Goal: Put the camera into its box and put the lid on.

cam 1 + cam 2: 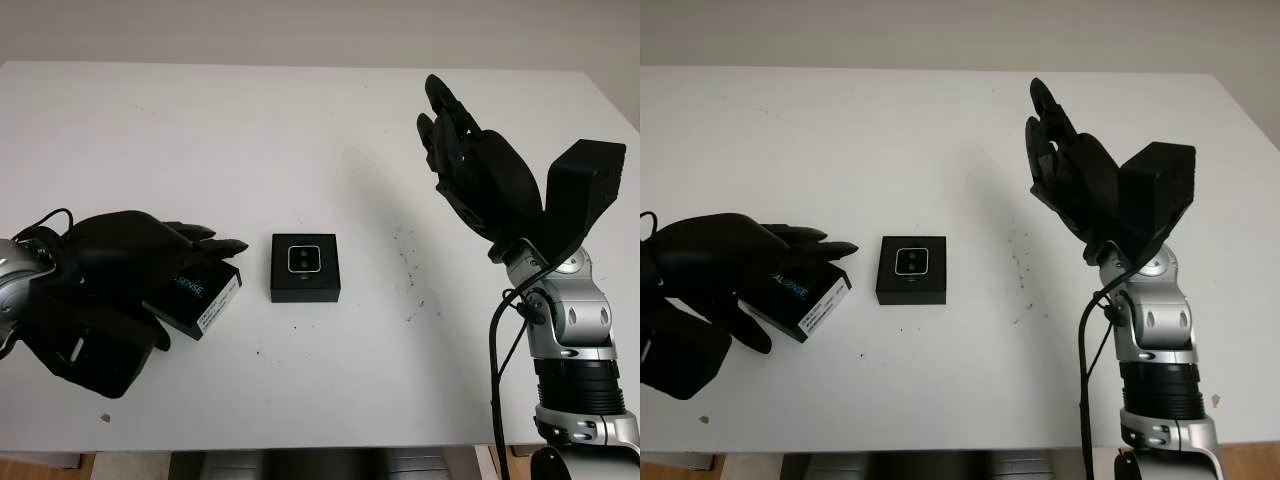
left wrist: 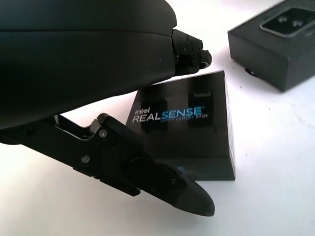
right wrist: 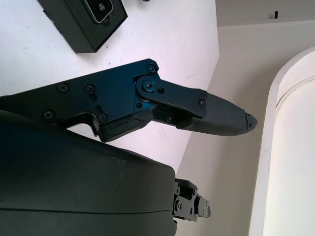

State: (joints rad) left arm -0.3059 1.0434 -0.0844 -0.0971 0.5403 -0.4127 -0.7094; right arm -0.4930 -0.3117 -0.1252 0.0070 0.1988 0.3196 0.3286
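Note:
A black open box [image 1: 305, 267] sits in the middle of the white table [image 1: 300, 130], and the camera [image 1: 304, 259] lies inside it, lens side up. To its left the black lid [image 1: 203, 292] printed "RealSense" lies slightly askew on the table. My left hand [image 1: 185, 270] is over the lid, fingers across its far edge and thumb [image 2: 162, 182] at its near edge, still open. My right hand [image 1: 470, 165] is open and raised above the table, to the right of the box. The box [image 3: 81, 22] also appears in the right wrist view.
Small dark specks [image 1: 408, 262] mark the table to the right of the box. The table's front edge [image 1: 300, 445] runs close to my arms. Its right edge [image 1: 610, 100] lies just beyond my right hand.

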